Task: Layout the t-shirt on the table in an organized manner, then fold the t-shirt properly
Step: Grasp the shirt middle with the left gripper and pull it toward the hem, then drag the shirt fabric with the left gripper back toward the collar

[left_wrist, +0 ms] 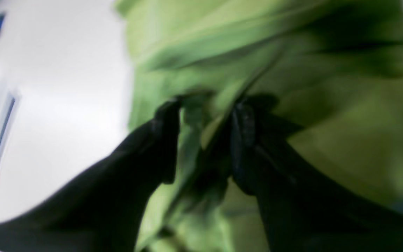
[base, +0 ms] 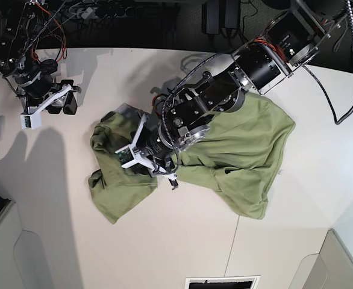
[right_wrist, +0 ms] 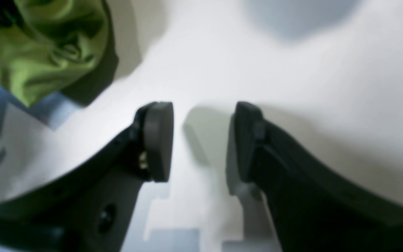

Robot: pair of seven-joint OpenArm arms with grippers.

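Base view: crumpled t-shirt [base: 237,144] on table [base: 182,241]

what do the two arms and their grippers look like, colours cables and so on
Both arms are black metal with bulky cylindrical joints. The left arm carries a braided grey hose and red wires; the right arm shows loose red wiring too. Each wrist has a white bracket. The left gripper and right gripper have dark curved fingers ending in flat, rounded grey pads.

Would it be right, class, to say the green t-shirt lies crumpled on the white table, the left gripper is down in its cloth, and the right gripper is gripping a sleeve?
Not quite. The right gripper grips nothing: the right wrist view shows its jaws apart over the bare table, away from the t-shirt. The left gripper is indeed in the cloth.
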